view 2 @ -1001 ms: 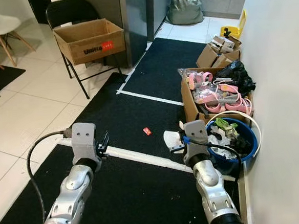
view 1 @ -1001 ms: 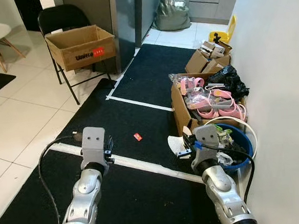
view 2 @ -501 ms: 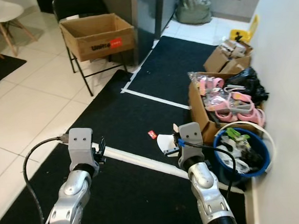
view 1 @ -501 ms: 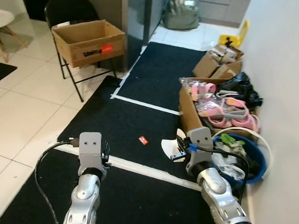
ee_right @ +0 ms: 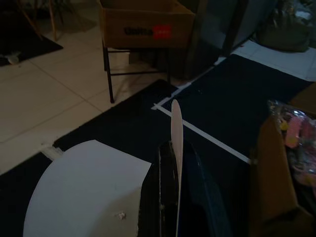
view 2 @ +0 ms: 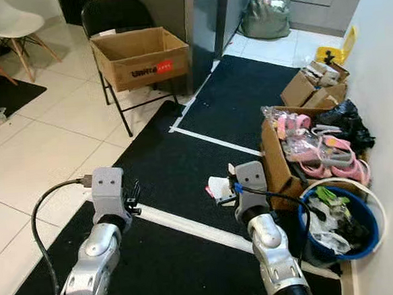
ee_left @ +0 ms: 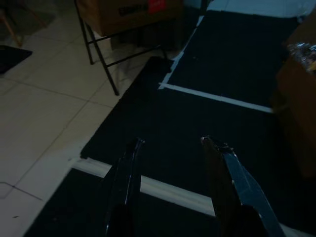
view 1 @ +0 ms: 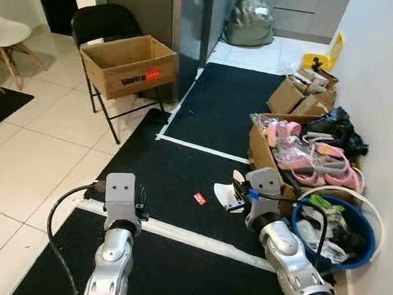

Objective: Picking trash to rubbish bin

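Note:
My right gripper [view 1: 236,197] is shut on a white, torn piece of paper [view 1: 223,193], held low over the black carpet; in the right wrist view the paper [ee_right: 89,192] fans out beside the fingers [ee_right: 168,168]. The blue rubbish bin [view 1: 363,259], holding several bits of trash, stands on the floor to the right of that gripper, against the wall. A small red wrapper [view 1: 199,198] lies on the carpet between my arms. My left gripper [view 1: 141,198] hovers open over the carpet, its fingers [ee_left: 129,163] spread with nothing between them.
An open cardboard box [view 1: 258,155] full of pink items sits just behind the bin, with more boxes [view 1: 299,94] beyond. A brown box [view 1: 129,64] rests on a black folding chair. White tape lines [view 1: 189,236] cross the carpet. A white wall closes the right side.
The whole view has swung, so the bin now sits farther to the right of my right gripper. The right gripper still holds the paper and the left stays open.

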Available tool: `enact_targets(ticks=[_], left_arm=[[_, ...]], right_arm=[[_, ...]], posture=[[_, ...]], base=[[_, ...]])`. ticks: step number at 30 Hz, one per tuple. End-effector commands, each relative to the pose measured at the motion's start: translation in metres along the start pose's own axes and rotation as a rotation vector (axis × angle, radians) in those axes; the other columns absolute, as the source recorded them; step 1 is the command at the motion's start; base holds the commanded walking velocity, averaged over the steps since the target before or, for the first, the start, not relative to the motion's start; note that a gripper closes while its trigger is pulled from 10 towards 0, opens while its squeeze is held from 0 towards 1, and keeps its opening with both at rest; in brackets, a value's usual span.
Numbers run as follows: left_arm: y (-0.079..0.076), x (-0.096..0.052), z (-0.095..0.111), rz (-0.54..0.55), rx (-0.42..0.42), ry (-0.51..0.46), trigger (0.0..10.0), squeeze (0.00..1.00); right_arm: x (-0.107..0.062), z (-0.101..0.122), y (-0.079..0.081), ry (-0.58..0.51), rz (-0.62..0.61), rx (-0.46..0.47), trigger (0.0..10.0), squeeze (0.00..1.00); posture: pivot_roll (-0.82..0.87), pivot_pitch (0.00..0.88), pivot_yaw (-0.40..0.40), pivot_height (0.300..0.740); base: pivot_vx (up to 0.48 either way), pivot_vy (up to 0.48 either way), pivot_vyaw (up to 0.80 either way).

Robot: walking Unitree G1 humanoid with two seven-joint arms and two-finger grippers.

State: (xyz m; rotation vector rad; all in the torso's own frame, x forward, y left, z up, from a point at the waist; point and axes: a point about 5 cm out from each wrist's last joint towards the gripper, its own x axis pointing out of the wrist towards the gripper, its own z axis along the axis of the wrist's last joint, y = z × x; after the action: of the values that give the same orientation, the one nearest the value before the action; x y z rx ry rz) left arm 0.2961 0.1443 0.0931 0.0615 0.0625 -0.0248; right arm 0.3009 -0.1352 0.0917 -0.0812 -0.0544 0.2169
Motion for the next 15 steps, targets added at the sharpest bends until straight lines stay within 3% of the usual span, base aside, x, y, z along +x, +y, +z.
enact_targets(ticks=[1, 15], left_arm=[[-0.0052, -0.0002, -0.0033, -0.017, 0.012, 0.021, 10.0, 0.07], [-0.0052, 0.0011, -0.0002, -0.029, 0.035, 0.024, 10.0, 0.06]], right_arm=[[-0.004, -0.0054, -0.0042, 0.023, -0.014, -0.008, 10.0, 0.0], [-0.0037, -0.0087, -0.0005, 0.047, -0.01, -0.012, 10.0, 0.0]], posture=[[-0.03, 0.096, -0.041, 0.74], [-0.03, 0.097, -0.031, 0.74]], base=[[0.326, 0.0, 0.0], [0.336, 0.0, 0.0]])
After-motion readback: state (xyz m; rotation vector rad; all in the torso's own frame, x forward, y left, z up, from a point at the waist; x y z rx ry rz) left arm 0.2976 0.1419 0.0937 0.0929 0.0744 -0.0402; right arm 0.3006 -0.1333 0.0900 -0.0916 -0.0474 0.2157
